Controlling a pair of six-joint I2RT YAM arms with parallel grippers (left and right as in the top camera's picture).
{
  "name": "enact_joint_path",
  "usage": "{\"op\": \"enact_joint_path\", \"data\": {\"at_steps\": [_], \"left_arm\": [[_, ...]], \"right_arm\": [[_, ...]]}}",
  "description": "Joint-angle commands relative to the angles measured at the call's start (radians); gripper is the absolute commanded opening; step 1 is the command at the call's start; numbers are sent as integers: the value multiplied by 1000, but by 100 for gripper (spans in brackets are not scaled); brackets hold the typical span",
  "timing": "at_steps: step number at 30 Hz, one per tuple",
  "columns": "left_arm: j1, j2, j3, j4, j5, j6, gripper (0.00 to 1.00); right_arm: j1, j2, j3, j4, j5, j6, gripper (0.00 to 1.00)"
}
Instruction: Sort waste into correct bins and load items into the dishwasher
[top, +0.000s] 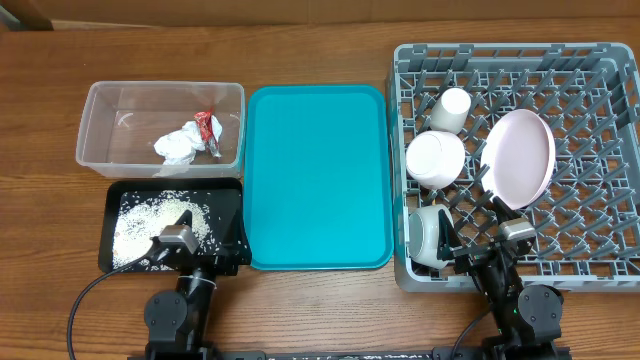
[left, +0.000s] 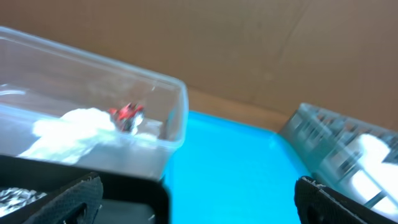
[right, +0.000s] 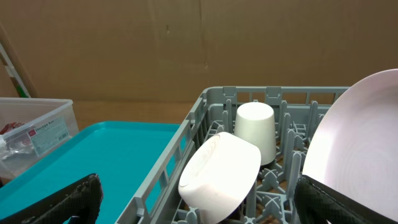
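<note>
Pincers: left pincer (left: 198, 198) is spread wide, with nothing between the fingers (left: 78, 198). Right pincer (right: 199, 198) is spread the same way, also holding nothing. From overhead, the left one hangs over the near edge of the black tray (top: 232, 195) and the right one hangs over the near edge of the grey rack (top: 600, 255).

Waste: crumpled napkin (top: 178, 146) and red wrapper (top: 208, 127) are both inside the clear tub (top: 95, 125). They touch each other and sit toward the tub's right half. Rice (top: 135, 222) lies loose in the black tray, heaviest at left and middle.

Layout: black tray is just in front of the tub, both at the left of the wooden surface (top: 320, 320). Teal tray (top: 318, 175) lies between that pair and the rack.

Dishes: all in the rack, left side and middle. Cup (top: 451, 109) is mouth down near the far-left corner. Bowl (top: 435, 158) is just nearer than the cup and tipped on its side among the pegs; cannot tell whether it touches the cup. Pink plate (top: 518, 157) stands tilted on edge, just right of the bowl. Another white vessel (top: 425, 235) lies on its side in the near-left corner; cannot tell if it is a cup or a bowl. Right wrist view shows the bowl closest, the cup behind it and the plate at the right edge.
</note>
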Motion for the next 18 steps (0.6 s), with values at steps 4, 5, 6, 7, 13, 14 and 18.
{"op": "enact_joint_path", "data": {"at_steps": [4, 5, 6, 7, 13, 14, 18], "left_arm": [[-6, -11, -4, -4, -25, 341, 100], [-6, -11, -4, -4, -25, 357, 100], [-6, -11, -4, -4, -26, 362, 100], [-6, -11, -4, -4, -24, 362, 100], [-6, -11, -4, -3, -24, 361, 100], [-6, -11, -4, -3, -24, 361, 100], [-6, -11, -4, -3, -24, 361, 100]], "right_arm": [[-2, -10, -11, 4, 3, -7, 100], [-2, -10, -11, 4, 3, -7, 100], [-2, -10, -11, 4, 3, -7, 100], [-2, -10, -11, 4, 3, -7, 100], [-2, -10, -11, 4, 3, -7, 100], [-2, -10, -11, 4, 3, -7, 100], [-2, -10, -11, 4, 3, -7, 100]]}}
